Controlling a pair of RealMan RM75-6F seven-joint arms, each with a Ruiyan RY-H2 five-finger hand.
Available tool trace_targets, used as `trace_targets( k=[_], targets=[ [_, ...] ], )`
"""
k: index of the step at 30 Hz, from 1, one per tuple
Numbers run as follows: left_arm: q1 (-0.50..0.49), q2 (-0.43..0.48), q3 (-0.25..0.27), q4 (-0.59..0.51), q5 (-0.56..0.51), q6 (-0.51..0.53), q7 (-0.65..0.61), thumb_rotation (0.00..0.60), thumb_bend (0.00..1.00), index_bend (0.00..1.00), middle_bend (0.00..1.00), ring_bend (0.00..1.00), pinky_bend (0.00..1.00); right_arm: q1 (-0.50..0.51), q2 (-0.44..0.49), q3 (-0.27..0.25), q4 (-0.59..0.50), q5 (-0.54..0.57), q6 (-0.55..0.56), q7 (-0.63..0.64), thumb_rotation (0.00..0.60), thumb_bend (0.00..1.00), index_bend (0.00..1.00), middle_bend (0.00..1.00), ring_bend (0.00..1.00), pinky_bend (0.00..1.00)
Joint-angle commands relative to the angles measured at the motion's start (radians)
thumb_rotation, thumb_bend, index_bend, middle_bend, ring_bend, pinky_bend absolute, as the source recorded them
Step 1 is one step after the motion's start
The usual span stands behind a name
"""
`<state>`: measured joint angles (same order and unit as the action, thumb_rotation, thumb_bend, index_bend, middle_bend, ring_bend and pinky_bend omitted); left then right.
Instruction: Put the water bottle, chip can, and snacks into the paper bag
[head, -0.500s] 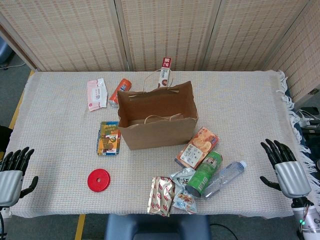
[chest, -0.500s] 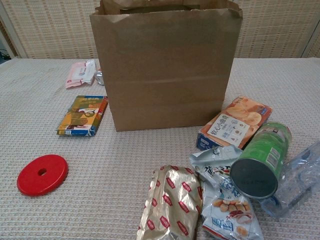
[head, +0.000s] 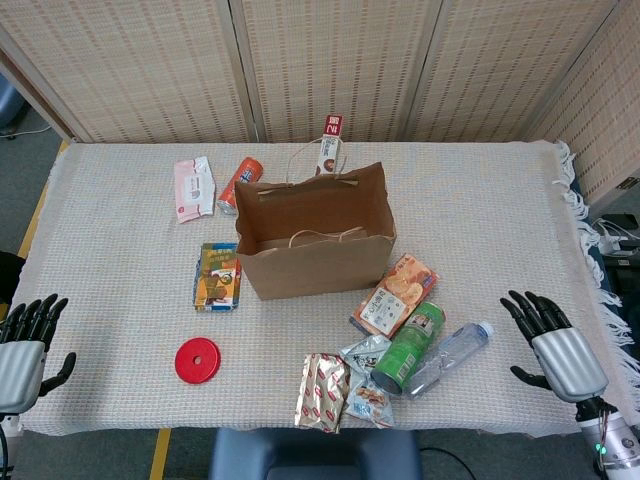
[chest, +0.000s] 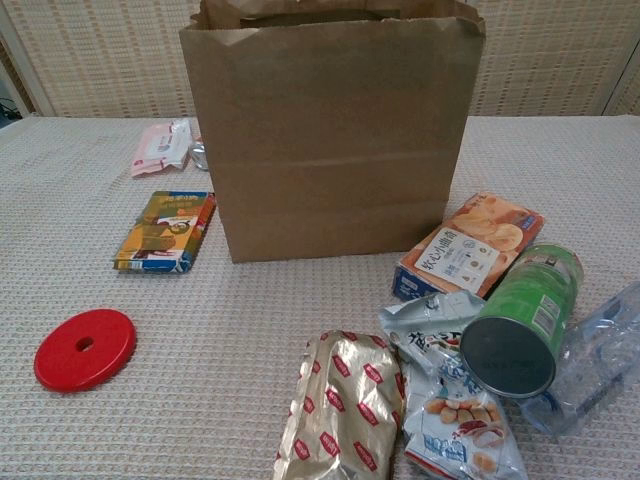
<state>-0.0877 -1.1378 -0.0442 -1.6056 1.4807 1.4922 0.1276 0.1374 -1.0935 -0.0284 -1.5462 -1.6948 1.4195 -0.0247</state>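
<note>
right hand nearer the bottle

water bottle (head: 452, 354) lying flat beside the green chip can (head: 408, 348), long axis angled toward the right hand (head: 553, 341). fingers spread, holding nothing, well apart. left hand (head: 24, 340) likewise spread, far off. paper bag (head: 314, 236) upright, mouth open.

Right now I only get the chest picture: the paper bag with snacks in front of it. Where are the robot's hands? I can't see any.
Observer: The head view shows both at the near edge of the table, fingers spread, holding nothing: the left hand by the left corner, the right hand to the right of the water bottle.
Operator: Is anything in the bag yet?
Observer: From above, the paper bag stands open, and only its own handles show inside.
Operator: Anything hiding behind it?
Observer: Yes, a red-topped box stands upright just behind it.
</note>
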Motion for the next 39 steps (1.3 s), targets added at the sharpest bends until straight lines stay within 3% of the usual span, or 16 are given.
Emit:
trace_targets(
  k=[1, 5, 14, 25, 39],
  targets=[
    [0.0, 0.0, 0.0, 0.0, 0.0, 0.0, -0.001, 0.6, 0.39, 0.02, 0.0, 0.0, 0.0, 0.024, 0.018, -0.036, 0.008, -0.083, -0.005, 0.006, 0.6, 0.0, 0.03, 0.05, 0.02, 0.15],
    [0.001, 0.0, 0.001, 0.001, 0.001, 0.002, -0.002, 0.6, 0.39, 0.02, 0.0, 0.0, 0.0, 0.043, 0.025, -0.072, 0.023, -0.148, -0.03, -0.017, 0.6, 0.0, 0.11, 0.13, 0.1, 0.21],
    [0.003, -0.002, 0.001, 0.002, 0.002, 0.005, 0.004, 0.6, 0.39, 0.02, 0.0, 0.0, 0.0, 0.092, 0.069, -0.116, -0.038, -0.152, -0.189, -0.138, 0.6, 0.0, 0.1, 0.14, 0.11, 0.24],
    [0.003, 0.001, 0.001, -0.001, 0.001, 0.002, -0.005, 0.6, 0.39, 0.02, 0.0, 0.0, 0.0, 0.164, 0.053, -0.069, -0.129, -0.053, -0.337, -0.261, 0.6, 0.0, 0.15, 0.19, 0.18, 0.26],
    [0.002, 0.003, 0.001, 0.0, 0.003, 0.0, -0.012, 0.6, 0.39, 0.02, 0.0, 0.0, 0.0, 0.221, 0.005, -0.052, -0.169, 0.046, -0.463, -0.394, 0.6, 0.0, 0.18, 0.21, 0.22, 0.27]
  ],
)
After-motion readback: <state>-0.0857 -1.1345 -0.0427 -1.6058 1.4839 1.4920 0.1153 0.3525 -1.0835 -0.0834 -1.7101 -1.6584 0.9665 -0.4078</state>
